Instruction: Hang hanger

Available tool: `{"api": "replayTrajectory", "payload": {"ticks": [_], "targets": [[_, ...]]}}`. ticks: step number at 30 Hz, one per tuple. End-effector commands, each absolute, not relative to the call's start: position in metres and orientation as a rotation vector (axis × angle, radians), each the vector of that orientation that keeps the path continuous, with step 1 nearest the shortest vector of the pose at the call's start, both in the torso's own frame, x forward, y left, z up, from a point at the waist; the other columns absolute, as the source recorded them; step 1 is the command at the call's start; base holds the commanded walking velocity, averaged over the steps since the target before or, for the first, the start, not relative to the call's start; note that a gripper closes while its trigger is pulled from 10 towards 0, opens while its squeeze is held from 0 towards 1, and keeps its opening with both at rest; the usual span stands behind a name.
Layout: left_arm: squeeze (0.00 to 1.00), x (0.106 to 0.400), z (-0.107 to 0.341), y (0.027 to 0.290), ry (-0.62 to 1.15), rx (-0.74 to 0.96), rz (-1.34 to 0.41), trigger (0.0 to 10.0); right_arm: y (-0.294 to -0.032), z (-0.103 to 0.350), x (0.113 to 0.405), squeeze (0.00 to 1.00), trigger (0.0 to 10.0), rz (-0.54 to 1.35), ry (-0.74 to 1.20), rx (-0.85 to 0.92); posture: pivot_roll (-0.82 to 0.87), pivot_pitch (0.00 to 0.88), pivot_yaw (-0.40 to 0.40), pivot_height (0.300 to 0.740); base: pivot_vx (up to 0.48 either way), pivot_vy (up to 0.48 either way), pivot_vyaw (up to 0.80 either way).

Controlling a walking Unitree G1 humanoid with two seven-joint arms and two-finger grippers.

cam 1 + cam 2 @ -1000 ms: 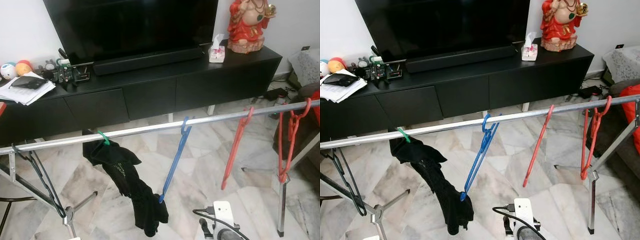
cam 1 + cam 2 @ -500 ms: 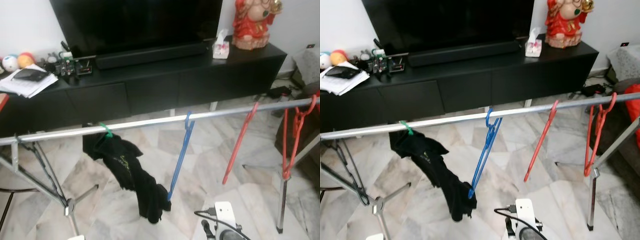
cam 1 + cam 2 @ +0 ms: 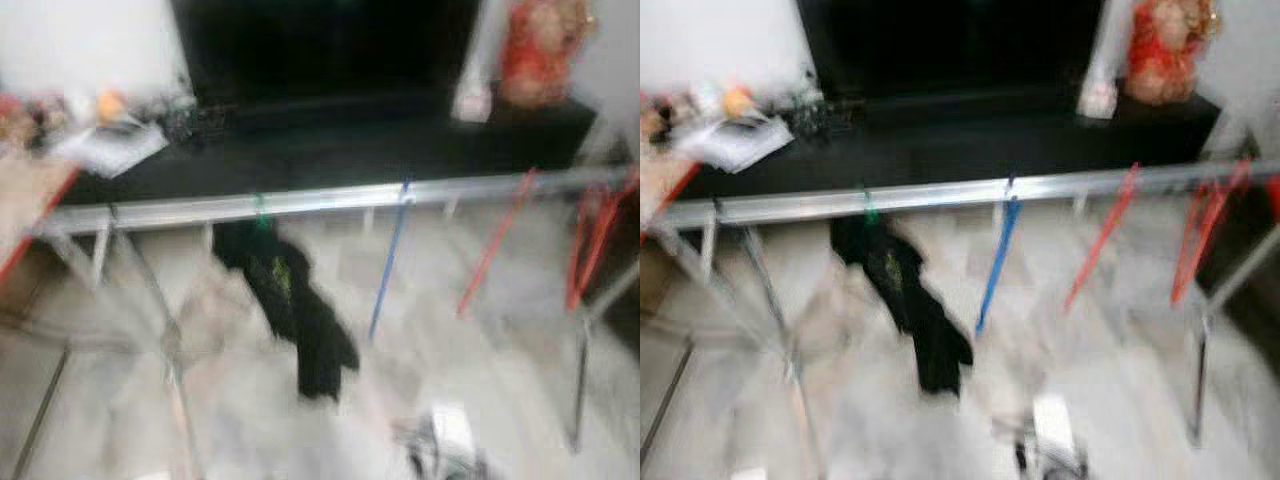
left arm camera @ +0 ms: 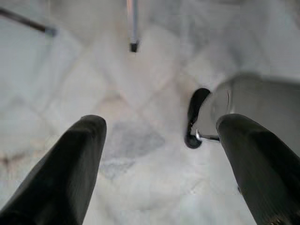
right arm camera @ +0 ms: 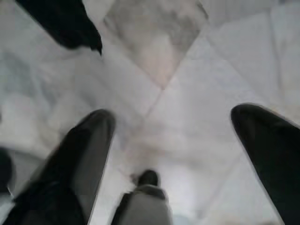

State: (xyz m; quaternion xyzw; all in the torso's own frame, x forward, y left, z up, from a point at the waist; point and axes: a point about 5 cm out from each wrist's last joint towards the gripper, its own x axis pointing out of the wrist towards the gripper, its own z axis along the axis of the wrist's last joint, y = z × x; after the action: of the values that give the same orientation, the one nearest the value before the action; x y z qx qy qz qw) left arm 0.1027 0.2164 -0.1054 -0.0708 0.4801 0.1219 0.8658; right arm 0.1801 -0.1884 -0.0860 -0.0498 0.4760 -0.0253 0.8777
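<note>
Head views badly blurred. Silver rail (image 3: 330, 198) runs across mid-frame, in front of black TV counter (image 3: 330, 150). Blue hanger (image 3: 388, 258) hooked on rail near centre, hanging tilted. Just beside it, toward robot's left, black garment (image 3: 295, 310) draped from green hanger (image 3: 262, 210), touching nothing else that can be made out. Red hanger (image 3: 492, 245) further along on robot's right, well apart from blue one; more red hangers (image 3: 592, 240) near rail's far right end. Papers (image 3: 105, 145) on counter's left part, red figure (image 3: 540, 50) on its right, dark TV (image 3: 330, 45) between.

Left hand (image 4: 161, 164) released, fingers (image 4: 70, 168) spread wide, grasping nothing, pointed down at marble floor (image 4: 140, 70). Right hand (image 5: 180, 154) likewise released, fingers (image 5: 267, 145) wide apart, nothing between them, marble floor below, bit of black cloth (image 5: 65, 21) near frame edge.
</note>
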Motion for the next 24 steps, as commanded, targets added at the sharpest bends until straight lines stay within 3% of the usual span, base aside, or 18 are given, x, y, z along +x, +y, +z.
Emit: {"api": "replayTrajectory", "payload": {"ticks": [1,24], "targets": [[0.00,0.1172,-0.0986,0.2273,0.954,-0.110,0.255,10.0,-0.1798,-0.0885,0.1775,0.00,10.0,-0.039,1.011,-0.083,-0.08,0.000,0.082,0.740,-0.255,0.000,0.00],[0.00,0.1172,-0.0985,0.2276,0.951,-0.115,0.259,10.0,-0.1758,-0.0859,0.1840,0.00,10.0,-0.028,0.997,-0.090,-0.07,0.000,0.078,0.740,-0.255,0.000,0.00]]}}
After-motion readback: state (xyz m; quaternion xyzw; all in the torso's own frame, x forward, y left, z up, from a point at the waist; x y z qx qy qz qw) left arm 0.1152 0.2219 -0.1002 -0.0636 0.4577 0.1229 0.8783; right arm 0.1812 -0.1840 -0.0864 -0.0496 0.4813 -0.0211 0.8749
